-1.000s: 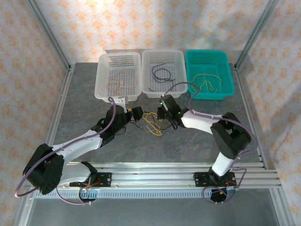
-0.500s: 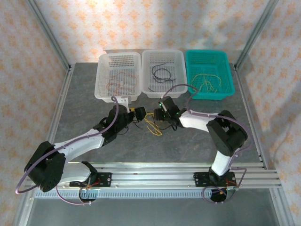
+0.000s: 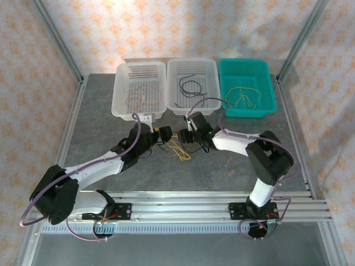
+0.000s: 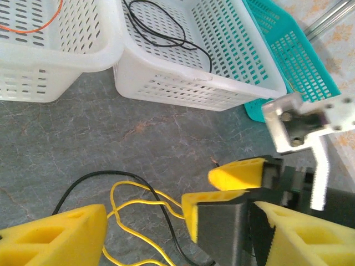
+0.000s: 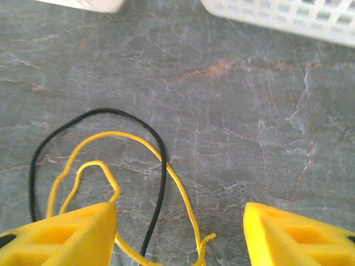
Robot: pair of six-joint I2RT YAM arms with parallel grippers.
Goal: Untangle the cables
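Progress looks partial to us. Near the middle of the grey stone-patterned tabletop (image 3: 100, 127), a thin yellow cable (image 5: 177, 185) and a thin black cable (image 5: 105, 111) lie looped across each other. The black strand crosses the yellow loops, so this pair is not yet parted. The left gripper (image 3: 165, 132) and the right gripper (image 5: 180, 213) face each other low over that tangle. The fingers of both stand well apart and hold nothing, with the strands lying loose on the tabletop between them.

Along the far edge sits a row of three perforated plastic baskets. The left white basket (image 3: 119, 94) holds a reddish-brown cable (image 3: 138, 98), the middle white basket (image 3: 173, 88) a second black cable (image 3: 192, 86), and the teal basket (image 3: 269, 91) at the right several yellow cables (image 3: 243, 95). We judge the sorting mostly done, with this last yellow-and-black pair left to separate and drop into matching baskets.
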